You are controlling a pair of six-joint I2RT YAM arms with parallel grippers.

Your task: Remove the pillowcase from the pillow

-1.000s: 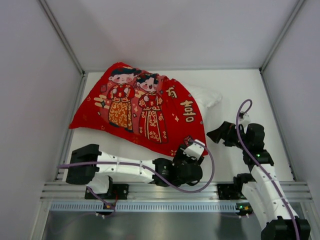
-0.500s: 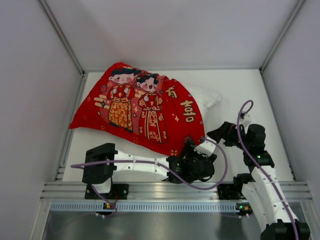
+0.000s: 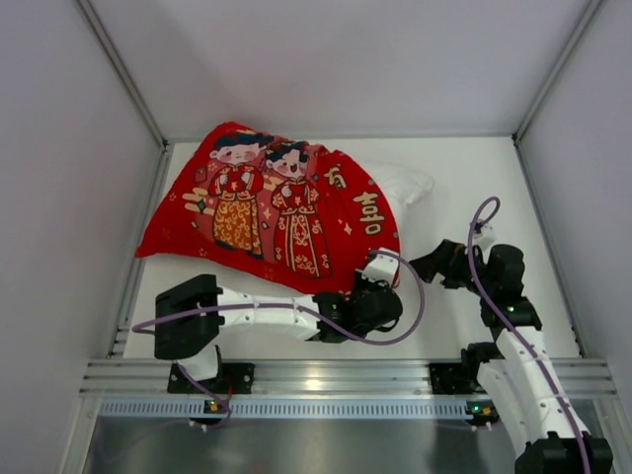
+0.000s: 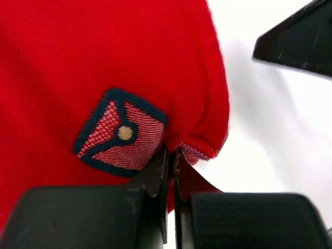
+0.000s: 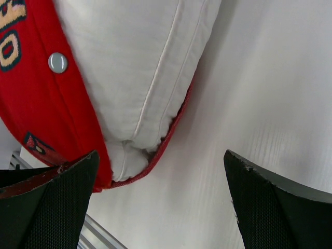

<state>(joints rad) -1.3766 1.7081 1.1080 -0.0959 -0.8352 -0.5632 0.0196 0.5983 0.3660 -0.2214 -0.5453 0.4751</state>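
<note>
The red pillowcase (image 3: 276, 212) with its cartoon figures lies across the table's back left, covering most of the white pillow (image 3: 403, 186), whose end pokes out at the right. My left gripper (image 3: 380, 274) is at the cover's near right corner. In the left wrist view the gripper (image 4: 171, 155) is shut on the hem of the pillowcase (image 4: 104, 67). My right gripper (image 3: 432, 265) stands open just right of that corner. Its wrist view shows the pillow (image 5: 140, 67) bulging from the open mouth of the pillowcase (image 5: 57, 109), with nothing between the fingertips (image 5: 161, 154).
White walls enclose the table (image 3: 474, 197) on the left, back and right. A metal rail (image 3: 326, 375) runs along the near edge. A metal snap (image 5: 57, 62) sits on the cover's hem. One black right fingertip (image 4: 295, 39) shows in the left wrist view.
My left gripper swung right, then in to the pillowcase's near right corner, and closed on its hem. The cover shifted slightly. The right arm has stayed put.
</note>
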